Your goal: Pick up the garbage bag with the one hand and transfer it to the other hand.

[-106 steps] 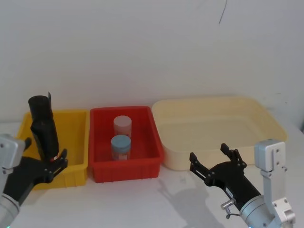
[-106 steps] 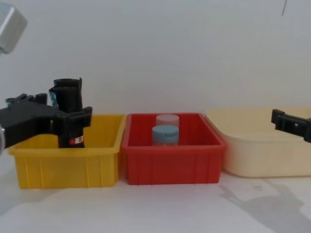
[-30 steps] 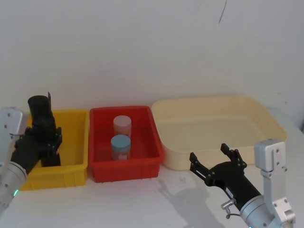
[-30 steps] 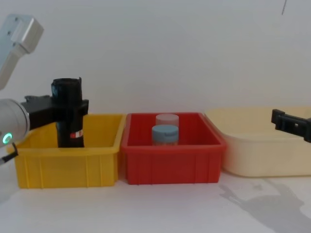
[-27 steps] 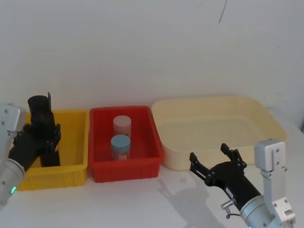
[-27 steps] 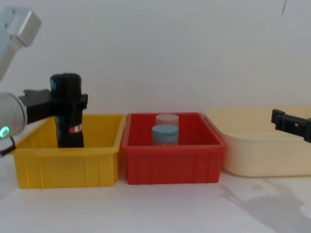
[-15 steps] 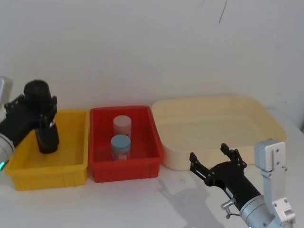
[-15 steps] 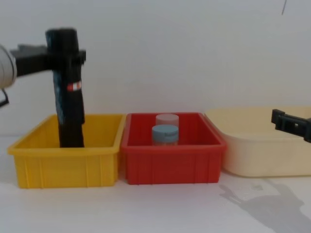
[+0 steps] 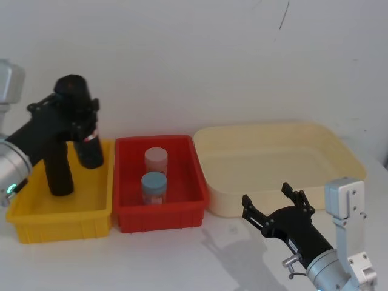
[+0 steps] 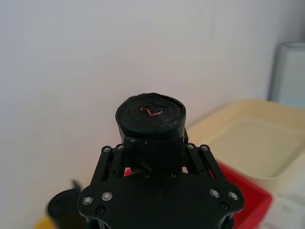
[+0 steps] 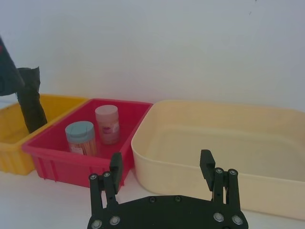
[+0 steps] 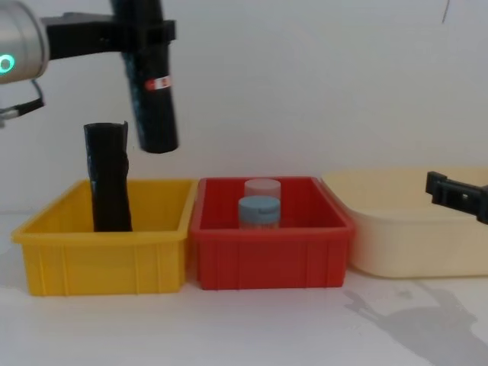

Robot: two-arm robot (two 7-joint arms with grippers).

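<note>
The left pincer point(image 12: 145, 33) is clenched on the upper part of the garbage bag point(image 12: 156, 114), a tall black roll of glossy plastic with a small red-orange sticker on its side. Its two black fingers press on opposite sides of the roll, and a green ring light glows on the silver arm behind them. The garbage bag hangs in the air, slightly tilted, with its lower end clear above the yellow plastic bin point(image 12: 99, 263), seemingly over the bin's right part. A plain black roll point(image 12: 109, 183) stands upright inside that bin, apart from the held one. Just beside the yellow bin sits a red plastic bin point(image 9: 160, 215) holding a pink-lidded jar point(image 9: 156, 160) and, in front of it, a blue-lidded jar point(image 9: 154, 187). A wide cream plastic tub point(image 9: 273, 128) stands to the right of the red bin. The right pincer point(image 9: 265, 195) is low over the white bench point(image 9: 182, 260), in front of the cream tub, its fingers spread apart and grasping nothing.
</note>
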